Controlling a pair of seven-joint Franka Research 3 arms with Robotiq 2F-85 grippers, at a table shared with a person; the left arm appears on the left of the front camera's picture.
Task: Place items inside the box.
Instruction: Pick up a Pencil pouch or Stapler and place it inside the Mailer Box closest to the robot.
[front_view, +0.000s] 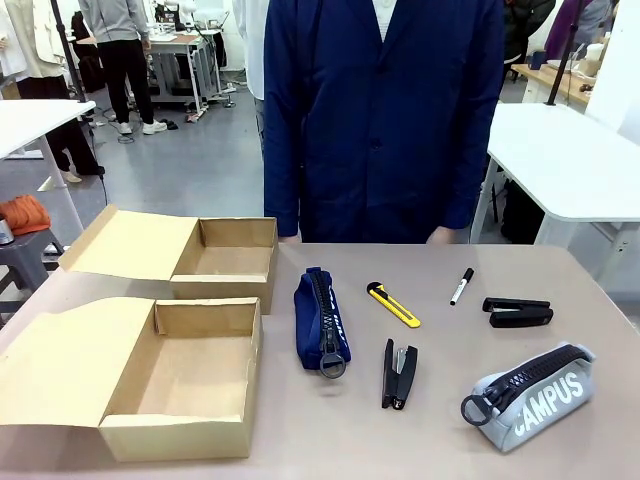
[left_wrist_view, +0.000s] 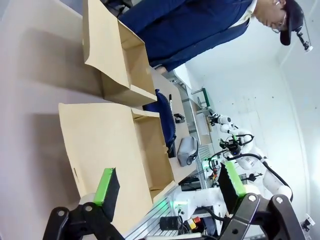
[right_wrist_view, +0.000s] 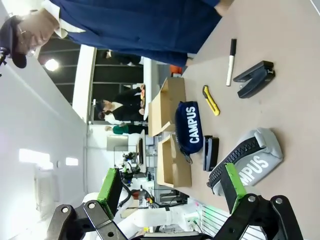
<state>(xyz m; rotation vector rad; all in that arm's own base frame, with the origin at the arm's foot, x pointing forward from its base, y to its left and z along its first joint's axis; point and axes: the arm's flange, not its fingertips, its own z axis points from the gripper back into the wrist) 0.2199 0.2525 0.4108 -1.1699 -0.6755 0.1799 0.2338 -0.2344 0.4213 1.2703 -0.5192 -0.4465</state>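
Since the front view takes in the whole table, I'll start there. Two open cardboard boxes sit on the 9 o'clock side, the near box (front_view: 190, 378) at about 8 and the far box (front_view: 226, 262) at about 10. Both lids are flipped out toward 9, and both boxes show just bare cardboard floor. All the items lie out on the tabletop. The navy blue zip pouch (front_view: 322, 322) is pretty much dead centre, just beside the far box's corner. The yellow-and-black utility knife (front_view: 393, 305) is at its 2 o'clock and the black stapler (front_view: 398, 373) at its 4. The grey zip pouch (front_view: 530, 395), lettered CAMPUS, is at the table's 4 o'clock. A marker pen (front_view: 461, 286) and a second black desk tool (front_view: 517, 312) lie around 2 to 3. A person in a navy coat (front_view: 385, 110) stands at 12. In the left wrist view, the left gripper (left_wrist_view: 167, 184) has its jaws spread wide with nothing between the green pads, and the near box's lid lies in front of it. In the right wrist view, the right gripper (right_wrist_view: 172, 189) is wide open too and grips nothing, with the grey pouch just past one fingertip.
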